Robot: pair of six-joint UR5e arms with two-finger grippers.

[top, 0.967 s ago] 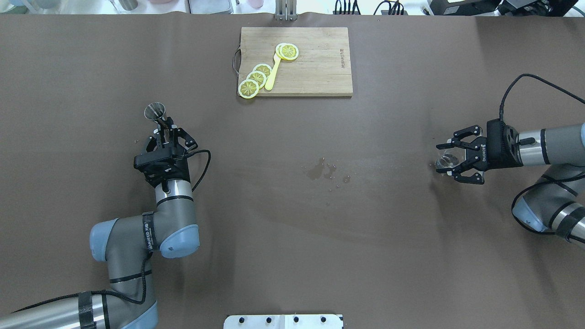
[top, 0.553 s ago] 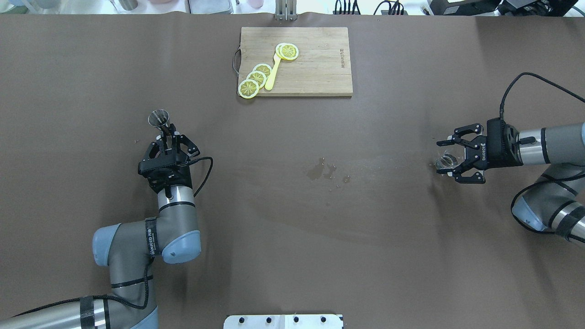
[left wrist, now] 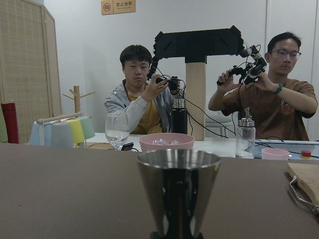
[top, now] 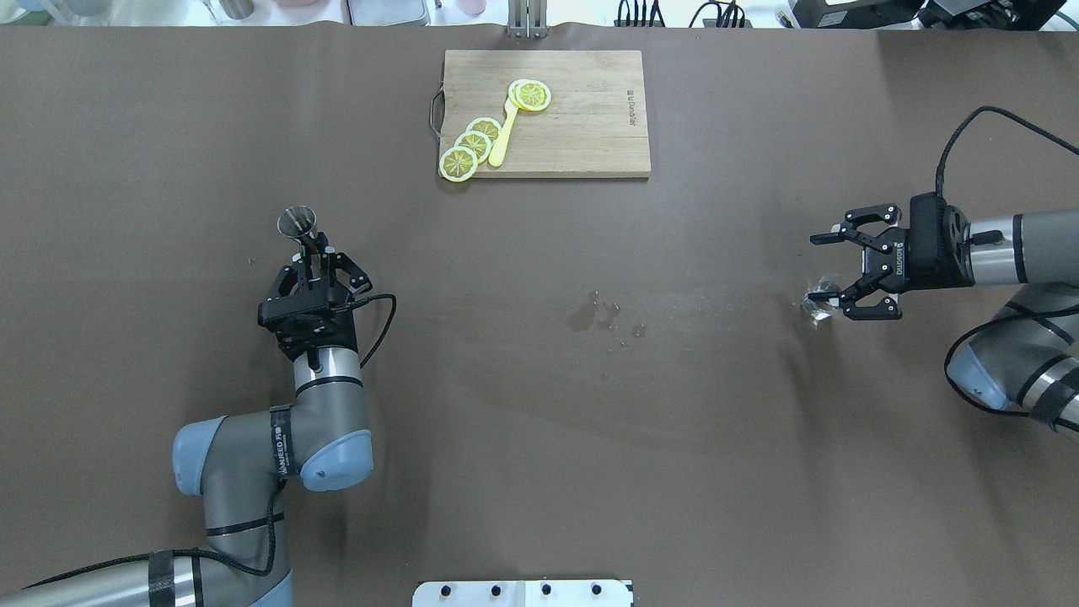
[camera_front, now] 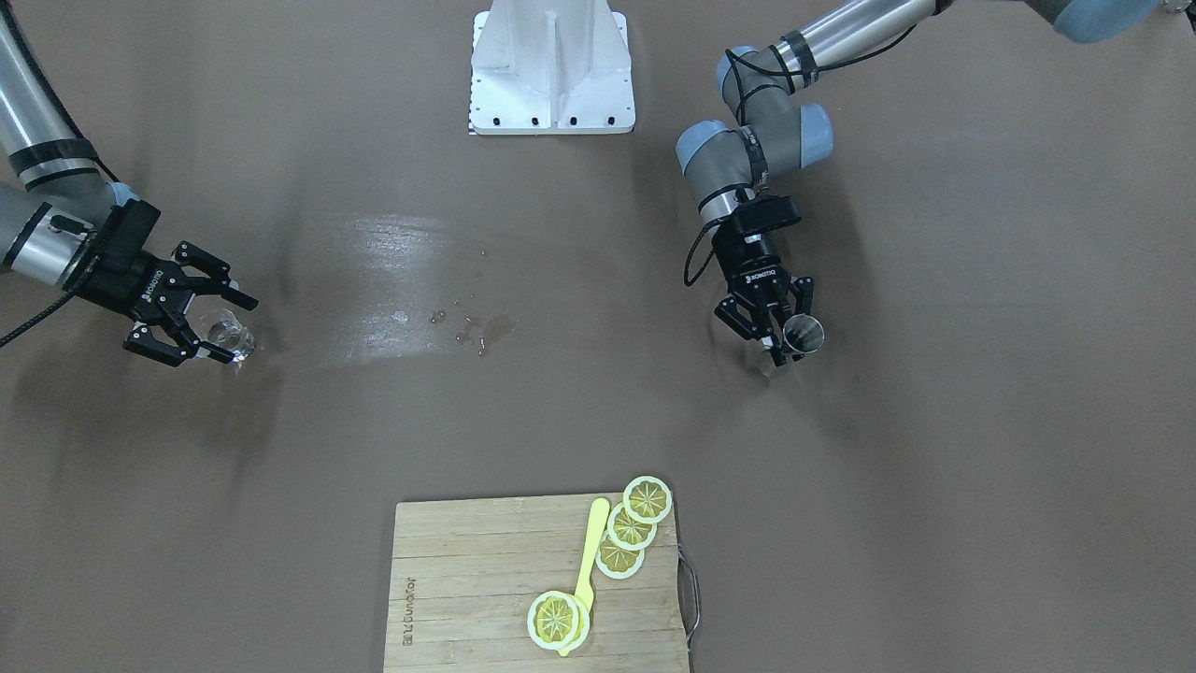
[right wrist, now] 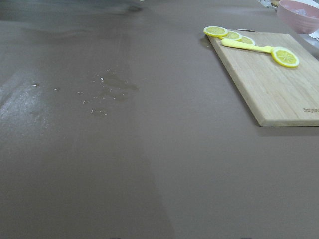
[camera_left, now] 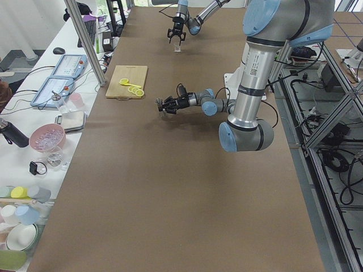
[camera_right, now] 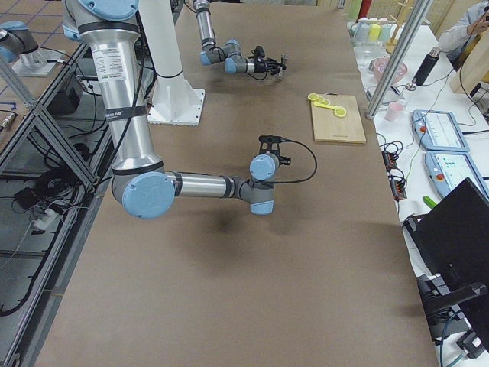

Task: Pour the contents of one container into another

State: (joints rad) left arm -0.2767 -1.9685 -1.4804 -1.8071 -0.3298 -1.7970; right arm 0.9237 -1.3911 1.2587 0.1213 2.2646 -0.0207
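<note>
The left arm (top: pixel 327 378) and right arm (top: pixel 1041 244) are silver-grey tubes with pale blue joint caps and black bands, a black cable (top: pixel 381 314) looping beside each wrist. The black left gripper (top: pixel 313 250) and right gripper (top: pixel 822 268) carry white lettering; the white base plate (top: pixel 523 593) shows black screws

One small clear round glass (camera_front: pixel 229 338), one grey metal hourglass-shaped jigger (top: pixel 297 222), one rectangular wooden cutting board (top: pixel 590 126), four or five round yellow lemon slices (top: pixel 458 163), one slim yellow utensil (top: pixel 503 139), two grey robot arms (top: pixel 324 396) (top: pixel 1033 253), two seated people (left wrist: pixel 124 109) (left wrist: pixel 271 117)
</note>
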